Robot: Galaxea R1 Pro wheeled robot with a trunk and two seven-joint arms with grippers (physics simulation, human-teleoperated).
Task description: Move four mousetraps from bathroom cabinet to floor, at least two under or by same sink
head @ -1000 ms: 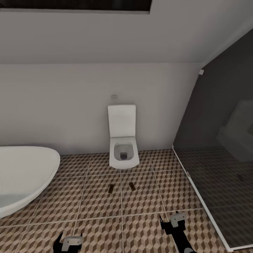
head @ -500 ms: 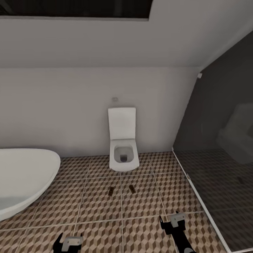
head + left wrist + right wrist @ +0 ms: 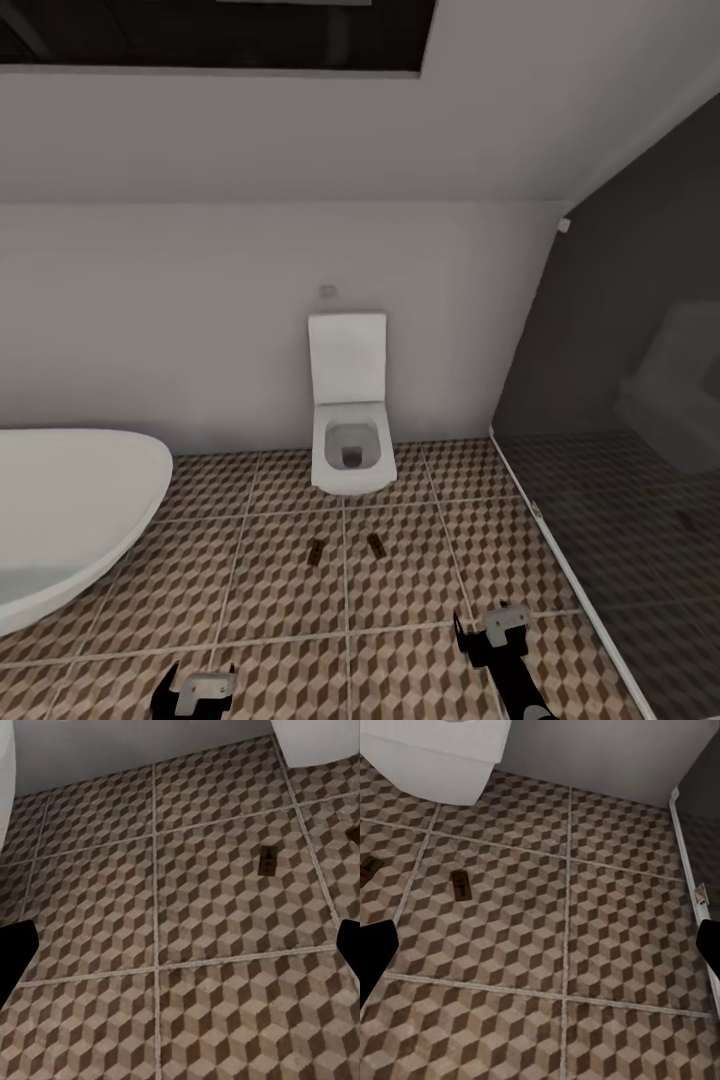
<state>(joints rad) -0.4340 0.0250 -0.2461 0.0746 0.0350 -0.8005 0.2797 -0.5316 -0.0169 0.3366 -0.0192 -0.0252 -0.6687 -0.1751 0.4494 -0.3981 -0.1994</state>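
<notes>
Two mousetraps lie flat on the cube-patterned bathroom floor [image 3: 280, 590] in front of the toilet, the left one [image 3: 316, 551] and the right one [image 3: 376, 545] a small gap apart. The left wrist view holds one whole trap [image 3: 267, 860] and a corner of the other, and the right wrist view holds both [image 3: 460, 885] [image 3: 366, 870]. My left gripper [image 3: 195, 690] and right gripper [image 3: 490, 640] hang low over the tiles, well short of the traps. Both are open and empty, with dark fingertips [image 3: 15, 952] [image 3: 709, 945] far apart. The cabinet and the sink are out of view.
A white toilet [image 3: 348, 420] stands against the back wall. An oval white bathtub [image 3: 60, 520] takes up the left side. A dark glass shower partition [image 3: 620, 420] with a pale floor rail [image 3: 560, 570] closes off the right.
The whole picture has slid down a little, so the camera has moved. The traps lie where they were, and both grippers hold the same pose.
</notes>
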